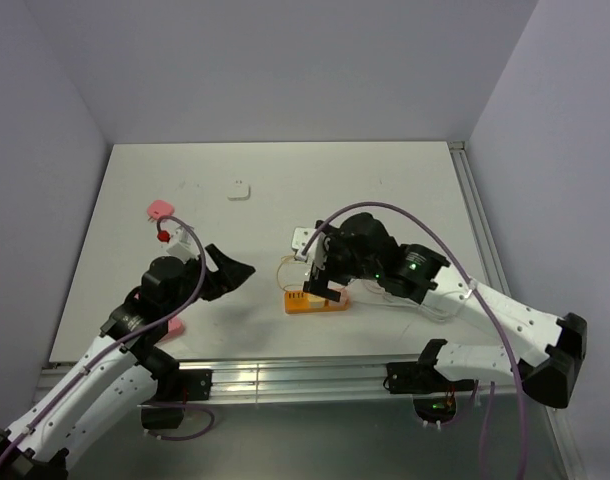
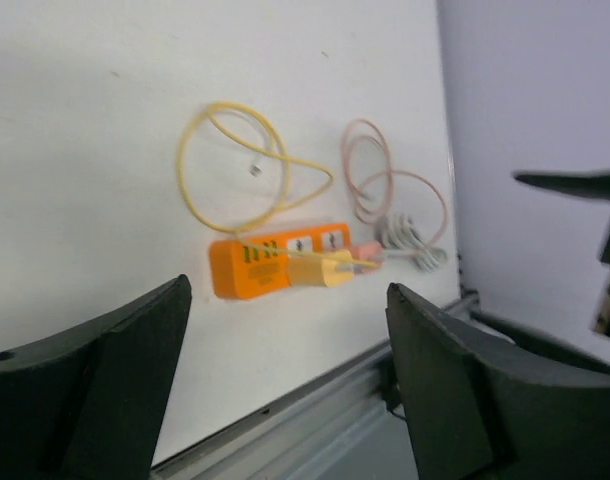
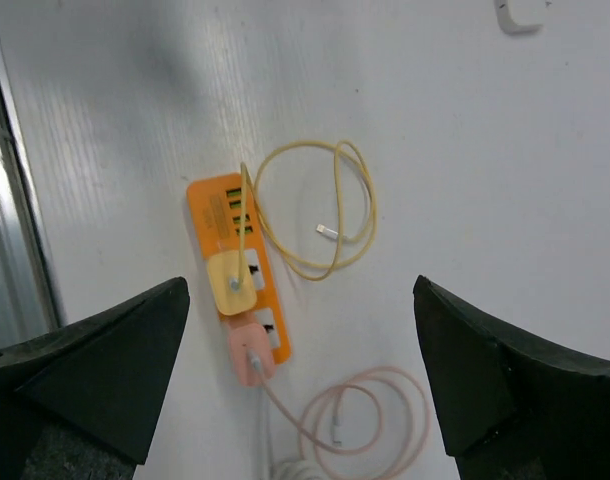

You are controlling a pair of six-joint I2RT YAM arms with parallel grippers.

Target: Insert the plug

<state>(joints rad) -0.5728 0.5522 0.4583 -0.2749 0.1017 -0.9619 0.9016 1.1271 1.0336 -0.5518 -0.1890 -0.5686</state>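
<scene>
Left gripper [image 2: 285, 335]: jaws spread wide with nothing between them; in the left wrist view the two dark fingers [image 2: 115, 370] fill the bottom corners, with bare table showing in the gap.
Right gripper [image 3: 300, 295]: jaws spread wide and empty; it hangs above the strip, its fingers [image 3: 105, 370] in the lower left and lower right of the right wrist view.
Power strip [image 3: 217, 212]: orange, lying flat on the white table [image 1: 385, 190]; in the top view it is at lower centre, just under the right gripper and to the right of the left gripper.
Yellow plug [image 3: 231, 283]: sits on the face of the strip near its middle, over a socket; neither gripper touches it.
Yellow cable [image 3: 361, 200]: runs from the yellow plug along the strip and loops on the table beside it, its free end lying inside the loop.
Pink plug [image 3: 247, 352]: on the strip at the end past the yellow plug, just beside it.
Pink cable [image 3: 385, 385]: coils on the table beyond that end of the strip.
White cable bundle [image 2: 407, 236]: lies against the pink coil, near the table's edge.
Small white block [image 1: 239, 189]: upper middle of the top view, well apart from the strip.
Pink item [image 1: 160, 208]: upper left of the top view, beyond the left arm.
</scene>
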